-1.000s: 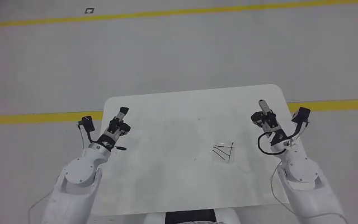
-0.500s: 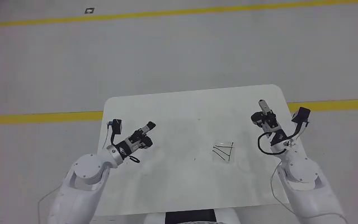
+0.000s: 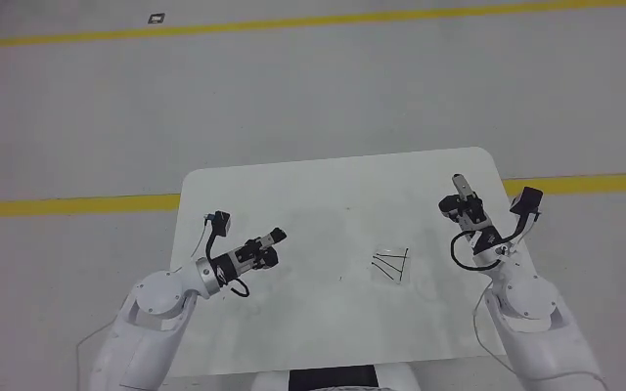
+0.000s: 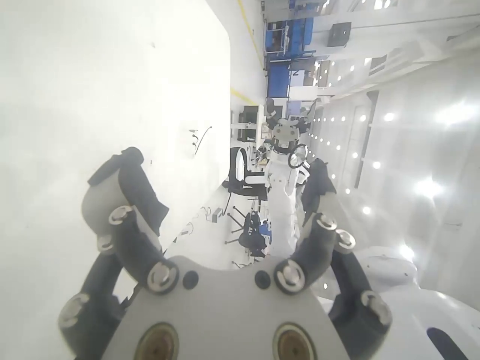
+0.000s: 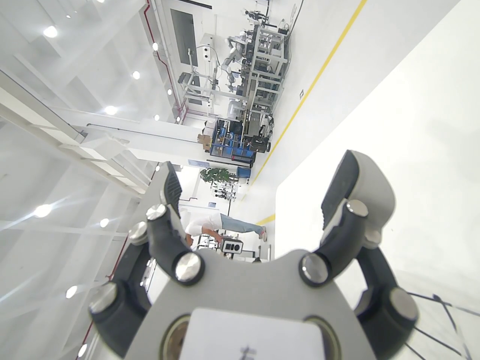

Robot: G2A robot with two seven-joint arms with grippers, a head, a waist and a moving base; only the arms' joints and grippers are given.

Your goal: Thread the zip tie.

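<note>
Left gripper: I am holding my left gripper open and empty, raised well above the worktop and pointing across it toward the ties.
Right gripper: I am holding my right gripper open and empty too, raised near the worktop's far right corner.
Zip ties: a small fan of thin black zip ties is lying flat on the worktop, well apart from my left gripper and nearer my right. Some are crossing or touching at one end.
Stage: I am judging that nothing is grasped yet, so the pick is coming first and the threading after.
Risk, double pick: because the ties are overlapping, closing on the bunch is likely to be lifting two at once or dragging a neighbour along.
Risk, missed grasp: the ties are lying flush on the surface. Fingertips coming in too high are closing on air; too low, they are scraping the worktop and flicking the ties away.
Risk, scatter: a sideways approach from my left is likely to be pushing the fan toward my right.
Risk, threading: I cannot tell the head from the tail of any tie here, so I am risking gripping the wrong end, and a thin tail is likely to be bending off line.
</note>
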